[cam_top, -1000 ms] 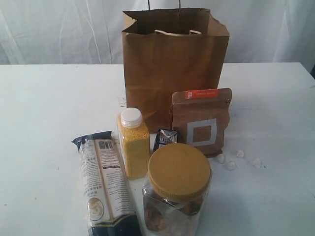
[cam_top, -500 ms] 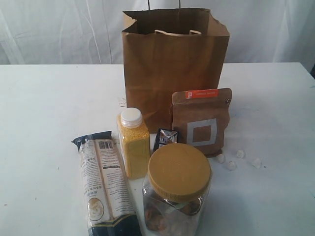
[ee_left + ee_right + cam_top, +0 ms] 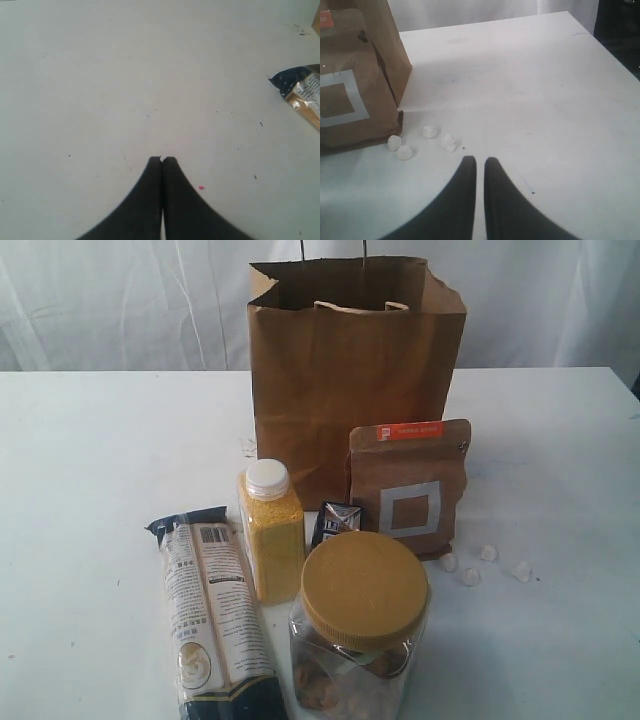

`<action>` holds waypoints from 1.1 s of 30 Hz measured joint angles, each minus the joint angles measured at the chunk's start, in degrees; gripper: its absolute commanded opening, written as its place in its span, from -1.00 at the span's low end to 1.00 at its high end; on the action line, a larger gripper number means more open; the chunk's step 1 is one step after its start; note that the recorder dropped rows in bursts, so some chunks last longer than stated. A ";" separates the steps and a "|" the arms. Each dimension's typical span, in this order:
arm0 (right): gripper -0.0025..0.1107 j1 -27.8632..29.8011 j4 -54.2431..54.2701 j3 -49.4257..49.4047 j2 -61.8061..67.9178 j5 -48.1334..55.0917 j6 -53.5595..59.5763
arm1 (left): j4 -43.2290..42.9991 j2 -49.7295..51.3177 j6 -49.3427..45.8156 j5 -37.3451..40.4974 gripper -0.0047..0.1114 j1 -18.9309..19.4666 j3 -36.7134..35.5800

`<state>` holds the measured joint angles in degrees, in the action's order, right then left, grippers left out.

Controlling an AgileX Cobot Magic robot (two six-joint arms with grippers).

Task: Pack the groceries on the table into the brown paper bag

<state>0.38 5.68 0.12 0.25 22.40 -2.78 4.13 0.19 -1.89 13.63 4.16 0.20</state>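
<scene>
The brown paper bag [image 3: 395, 55] is stood upright beyond the right gripper [image 3: 480, 160], the brown pouch [image 3: 350, 100] set just before it

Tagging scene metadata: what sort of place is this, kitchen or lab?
Probably a staged lab or studio setup, not a kitchen: a large flat white tabletop, a white draped curtain behind it, and groceries arranged before a tall upright kraft-brown paper bag.
</scene>
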 measured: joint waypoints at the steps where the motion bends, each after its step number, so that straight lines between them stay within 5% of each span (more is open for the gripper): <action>1: -0.85 0.00 0.00 0.00 0.00 0.00 0.00 | 0.00 0.00 0.00 0.00 -0.92 0.00 0.00; 15: -0.85 0.00 0.00 0.00 0.00 0.11 0.30 | -0.10 0.00 0.00 -0.15 -0.92 0.00 0.00; 19: -0.85 0.00 0.00 0.00 0.00 0.11 0.34 | 3.60 0.00 3.42 -5.21 -0.92 0.00 0.00; 24: -0.85 0.00 0.00 0.00 0.00 0.11 0.34 | 15.74 0.00 13.00 -23.07 -0.92 0.00 0.00; 27: -0.85 0.00 0.00 0.00 0.00 0.11 0.34 | 16.91 -0.19 18.44 -49.89 -0.92 0.00 0.19; 30: -0.85 0.00 0.00 0.00 0.00 0.11 0.34 | 16.59 1.51 23.33 -55.97 -0.92 0.00 7.97; 33: -0.85 0.00 0.00 0.00 0.00 0.11 0.34 | -0.24 11.52 22.13 -44.33 -0.92 0.00 24.06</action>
<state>0.38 5.68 0.12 0.25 22.51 -2.44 3.88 11.71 20.24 -30.70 4.16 24.27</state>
